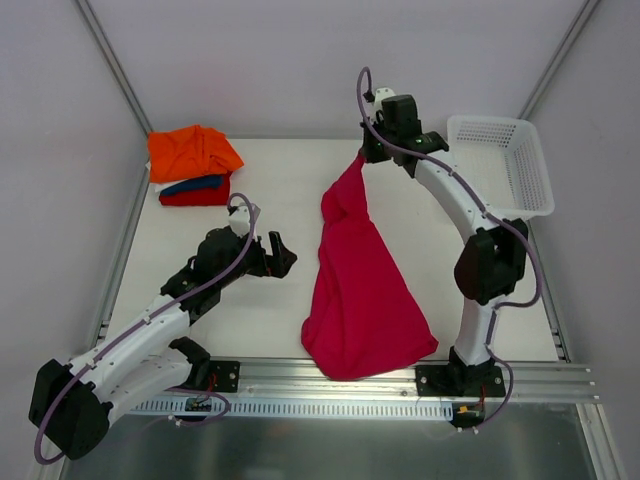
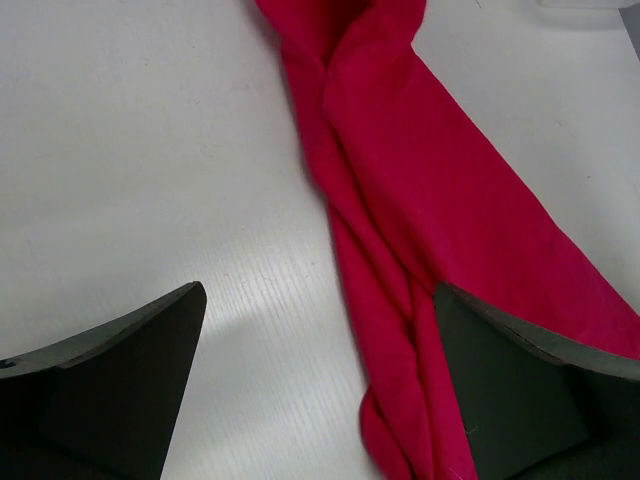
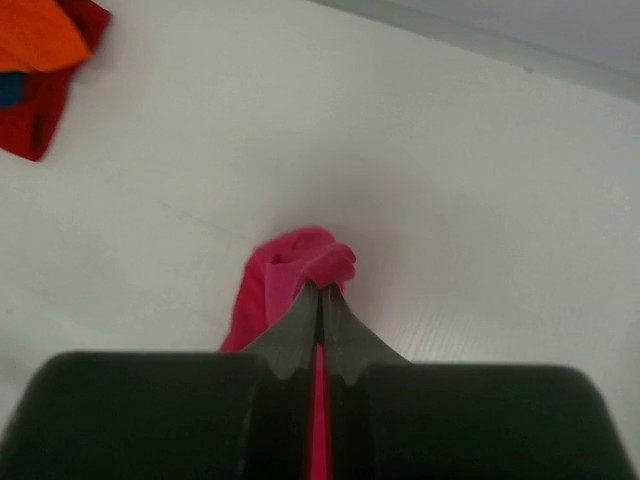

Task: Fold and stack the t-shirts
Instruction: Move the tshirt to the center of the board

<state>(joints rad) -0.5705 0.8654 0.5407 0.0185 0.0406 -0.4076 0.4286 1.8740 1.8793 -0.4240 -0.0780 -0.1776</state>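
Mesh basket (image 1: 533,165) — far right, pink t-shirt (image 1: 365,300) outside

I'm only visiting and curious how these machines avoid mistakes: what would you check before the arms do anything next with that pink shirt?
1. Right gripper pinching the pink t-shirt: ok, shut on a bunched end.
2. Left gripper ready to grab: ok, open and empty.
3. Shirt flat for folding: not ok, twisted, draping from the grip down to the table.
4. Cloth close to the left gripper: ok, lying right beside it.
5. Folded stack out of the way: ok, far-left corner, apart from the shirt.
6. Which part is pinched: cannot tell.
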